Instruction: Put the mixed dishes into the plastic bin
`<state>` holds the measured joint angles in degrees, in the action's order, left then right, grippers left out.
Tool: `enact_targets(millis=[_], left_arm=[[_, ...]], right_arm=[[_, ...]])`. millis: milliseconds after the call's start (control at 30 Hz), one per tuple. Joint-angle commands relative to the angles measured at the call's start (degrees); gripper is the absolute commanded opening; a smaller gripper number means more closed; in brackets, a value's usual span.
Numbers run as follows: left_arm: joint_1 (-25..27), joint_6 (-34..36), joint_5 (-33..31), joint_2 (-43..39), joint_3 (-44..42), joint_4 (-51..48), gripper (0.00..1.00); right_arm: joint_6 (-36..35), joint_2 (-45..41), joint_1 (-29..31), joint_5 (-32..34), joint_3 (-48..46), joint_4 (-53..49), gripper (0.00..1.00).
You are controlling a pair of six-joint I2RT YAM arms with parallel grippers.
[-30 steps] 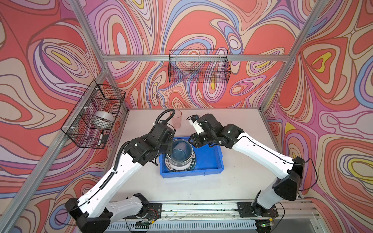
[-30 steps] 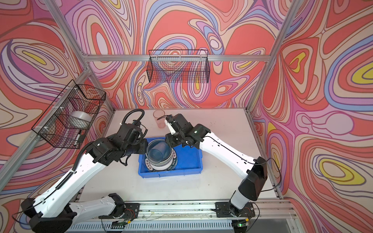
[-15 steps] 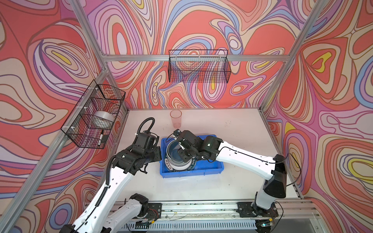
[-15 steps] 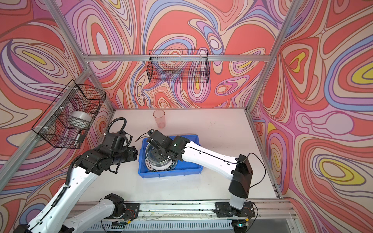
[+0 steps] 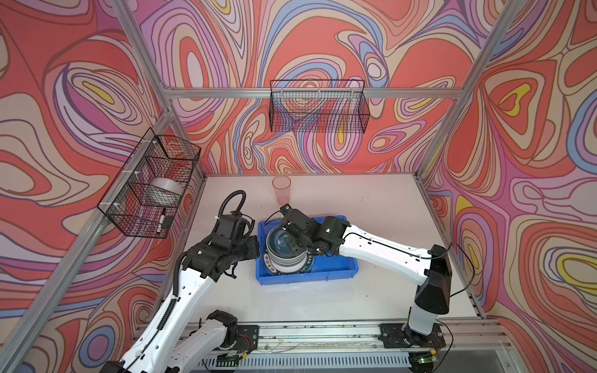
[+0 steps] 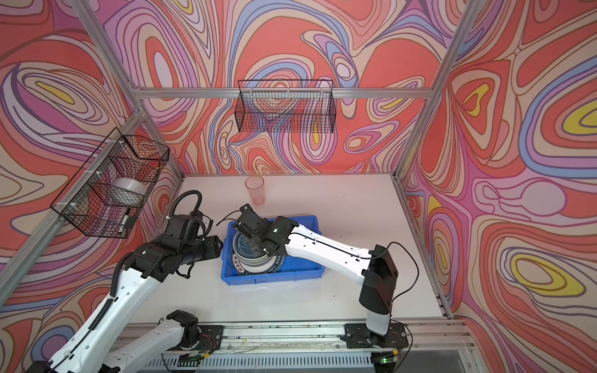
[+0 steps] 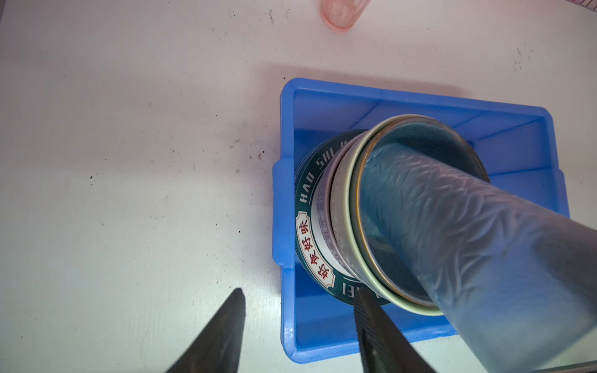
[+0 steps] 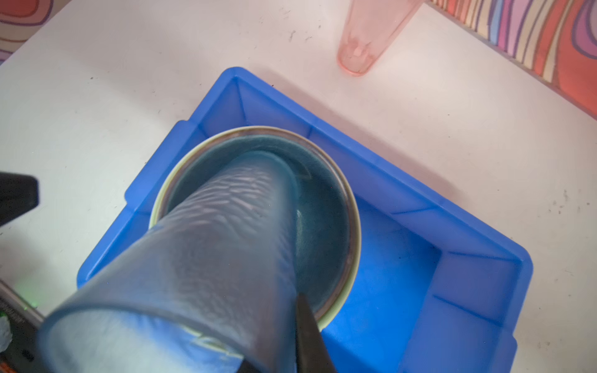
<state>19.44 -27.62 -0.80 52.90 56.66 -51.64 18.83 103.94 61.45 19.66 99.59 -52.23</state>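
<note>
At the far left in both top views, a black wire basket [image 5: 151, 184] hangs on the side wall and holds a white roll of tape [image 5: 166, 192].

Next we come to the left gripper [image 5: 256, 246], just beside the left end wall of the bright blue plastic bin [image 5: 307, 279]. Its wrist view shows its fingers [image 7: 226, 326] spread apart with nothing held between them. One lies over the white table [image 5: 371, 200] and its partner over the bin's edge.

The bin sits near the middle of the table. In its left half we see a nested stack. The white plate with lettered dark rim [image 7: 303, 200] is at the bottom, with a grey bowl [image 7: 325, 206] on it. A pale green bowl [image 7: 343, 213] sits in that, and a dark blue bowl [image 7: 436, 142] is innermost. The clear blue tumbler [image 8: 210, 252] stands mouth up with its base inside the dark blue bowl.

Behind the bin, near it but not touching, the pink tumbler [image 5: 281, 190] stands upright on the table. Higher up, a second wire basket [image 5: 318, 108] hangs on the back wall.

The right gripper [image 5: 288, 241] reaches in from the right, over the stack. Its jaws are pressed together on the clear blue tumbler's wall at the rim. One finger [image 8: 307, 332] lies outside the wall. We cannot make out the other clearly.
</note>
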Motion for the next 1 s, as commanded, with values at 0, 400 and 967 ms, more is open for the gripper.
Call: enact_targets(millis=[0,400,967], left_arm=[[-0.5,0.6,0.6,-0.5,-0.9,1.0,0.58],[-0.7,1.4,0.3,0.0,-2.2,2.1,0.58],[-0.8,3.2,-0.3,-2.7,-4.4,3.9,0.64]], right_arm=[[1.6,0.9,0.3,0.3,2.5,-0.5,0.06],[1.0,-2.1,-0.8,0.0,10.2,-8.0,0.0],[-4.0,-14.7,-21.3,-5.2,3.9,-16.0,0.0]])
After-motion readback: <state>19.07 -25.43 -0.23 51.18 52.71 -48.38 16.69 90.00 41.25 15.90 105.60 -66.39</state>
